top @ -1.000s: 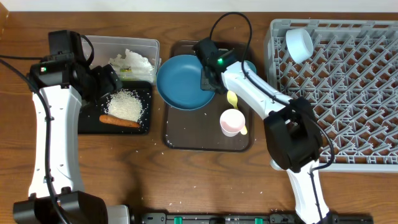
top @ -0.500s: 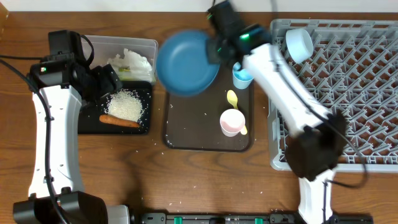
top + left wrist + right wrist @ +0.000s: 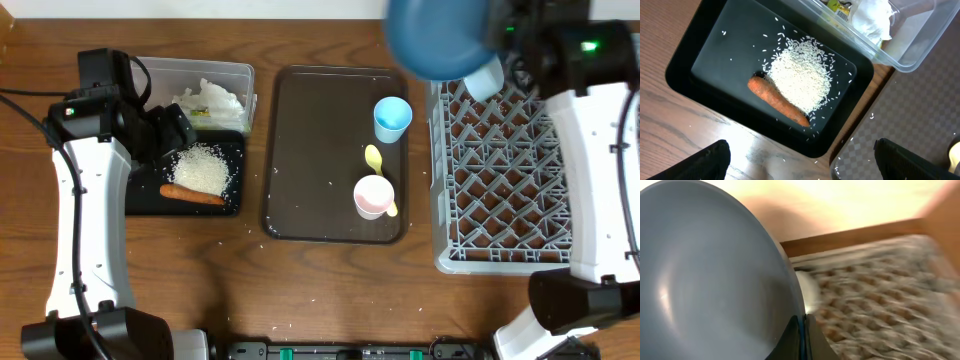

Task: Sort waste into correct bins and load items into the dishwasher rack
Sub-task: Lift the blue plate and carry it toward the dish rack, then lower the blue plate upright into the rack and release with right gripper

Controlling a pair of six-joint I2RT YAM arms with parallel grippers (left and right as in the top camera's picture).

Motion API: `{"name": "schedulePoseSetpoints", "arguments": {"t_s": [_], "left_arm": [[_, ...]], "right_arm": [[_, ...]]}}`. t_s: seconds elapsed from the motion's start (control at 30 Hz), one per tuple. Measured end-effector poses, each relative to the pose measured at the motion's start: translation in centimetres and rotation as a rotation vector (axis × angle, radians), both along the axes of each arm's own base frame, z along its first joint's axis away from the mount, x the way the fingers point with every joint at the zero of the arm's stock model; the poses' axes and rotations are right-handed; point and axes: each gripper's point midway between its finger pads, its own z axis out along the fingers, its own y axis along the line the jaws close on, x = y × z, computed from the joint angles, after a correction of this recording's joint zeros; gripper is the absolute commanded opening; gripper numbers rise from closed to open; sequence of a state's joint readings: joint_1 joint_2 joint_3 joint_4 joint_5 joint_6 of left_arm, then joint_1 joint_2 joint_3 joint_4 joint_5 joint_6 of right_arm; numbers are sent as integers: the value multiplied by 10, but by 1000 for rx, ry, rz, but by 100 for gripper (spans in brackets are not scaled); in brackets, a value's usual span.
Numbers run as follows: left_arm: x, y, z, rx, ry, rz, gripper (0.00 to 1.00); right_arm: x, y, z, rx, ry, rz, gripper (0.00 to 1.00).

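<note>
DESK: Overhead view. Where is everything?

ARM: The large dark blue round plate hangs blurred in the air over the far left corner of the large square grey plastic dishwasher rack. It partly covers the white bowl with the light blue outside, which lies in that corner. On the dark brown rectangular serving tray stand the light blue cup and the small pink cup, with the small yellow plastic spoon beside the pink one. Crumpled white paper napkins sit in the clear plastic tub.

DESK: Left wrist view?

ARM: My left claw is spread wide, holding nothing, above the edge of the shallow black tray. In the tray the orange carrot stick lies touching the heap of white rice grains. A small yellow-green wrapper shows in the tub next to the napkins.

DESK: Right wrist view?

ARM: My right claw is pressed together on the plate's rim, pinching it. The rack is a blur behind, with the bowl's white edge just past the rim.
</note>
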State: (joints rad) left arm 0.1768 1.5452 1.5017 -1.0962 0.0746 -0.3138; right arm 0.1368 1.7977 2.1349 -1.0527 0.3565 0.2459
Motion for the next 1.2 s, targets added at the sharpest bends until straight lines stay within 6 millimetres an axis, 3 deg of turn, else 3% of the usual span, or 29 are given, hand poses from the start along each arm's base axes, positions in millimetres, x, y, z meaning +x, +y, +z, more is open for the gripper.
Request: {"name": "schedulePoseSetpoints", "arguments": {"t_s": [0.17,0.23,0.43,0.63,0.73,0.9,1.03,1.2], "left_arm": [[0,0,0,0,0,0,94],[0,0,0,0,0,0,95],[0,0,0,0,0,0,94],[0,0,0,0,0,0,94],[0,0,0,0,0,0,94],[0,0,0,0,0,0,95],[0,0,0,0,0,0,94],[0,0,0,0,0,0,94]], "right_arm": [[-19,-81,19,-249,-9,-303,1],[-30,-103,30,-358,4,-389,1],[-53,-141,63,-622,46,-549,1],[-51,-182,79,-740,93,-598,1],[-46,-207,68,-805,188,-596,1],[-17,-235,26,-868,349,-487,1],[7,-241,-7,-879,422,-350,1],[27,-241,-32,-915,485,-238,1]]}}
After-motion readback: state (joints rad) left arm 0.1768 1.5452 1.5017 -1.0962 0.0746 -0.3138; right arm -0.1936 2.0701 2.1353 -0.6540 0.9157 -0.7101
